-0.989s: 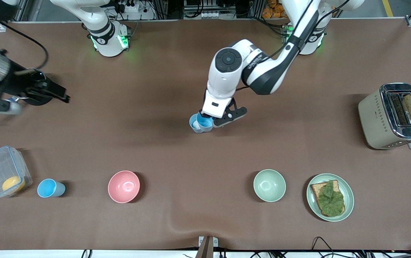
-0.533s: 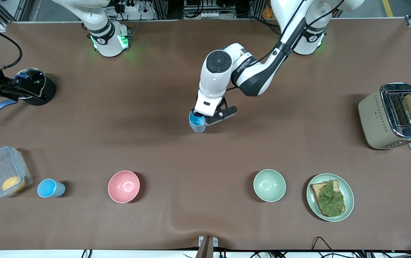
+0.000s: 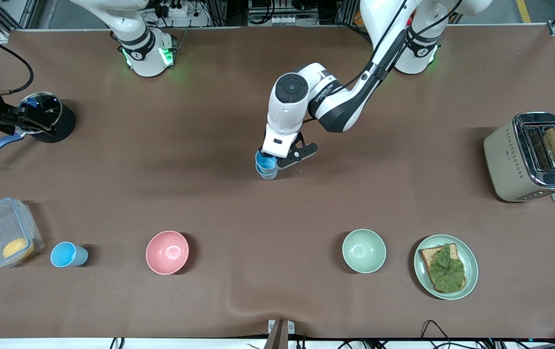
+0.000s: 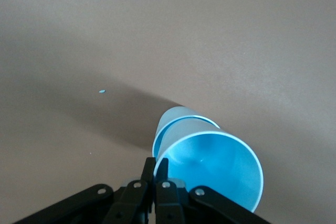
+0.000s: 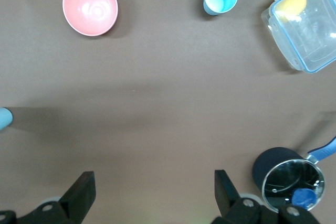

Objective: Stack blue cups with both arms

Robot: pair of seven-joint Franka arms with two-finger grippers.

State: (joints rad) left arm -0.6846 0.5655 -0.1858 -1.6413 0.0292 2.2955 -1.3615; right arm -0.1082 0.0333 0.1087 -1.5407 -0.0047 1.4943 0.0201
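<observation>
**A:** Starting nearest the camera, what could go wrong?

**B:** A third blue cup (image 3: 68, 254) stands alone in the near row. It is just beside the clear container (image 3: 6, 231), with the pink bowl (image 3: 167, 252) farther along. A reach coming in from the container's side could knock the box or tip the cup. It is light and tapered, so I'd guess it topples easily.

**A:** And the stack?

**B:** It's mid-tabletop. The left pincer (image 4: 156, 174) is clenched on the rim of the sky-blue cup (image 4: 210, 166), which sits inside the paler cup (image 4: 176, 121). The upper cup looks not quite seated. If it is released crooked it may rock out. If the pincer lifts while the cups are wedged, the lower cup could come up with it. The lower cup is not held by anything.

**A:** What about the other arm?

**B:** The right pincer (image 5: 152, 195) is spread wide and empty. It waits over the black pot (image 3: 47, 123) at the right arm's end of the tabletop, so a careless descent could strike the pot.

**A:** And the surface?

**B:** The tabletop (image 3: 209, 203) has a brown matte cover, with a ripple (image 3: 238, 305) near the front edge that could unsettle a cup set down on it. The green bowl (image 3: 363, 250) and the plate (image 3: 445, 266) share the near row. The toaster (image 3: 529, 157) stands toward the left arm's end.

**A:** And the room?

**B:** Above the arm bases there is metal framing, cables and power strips.
</observation>
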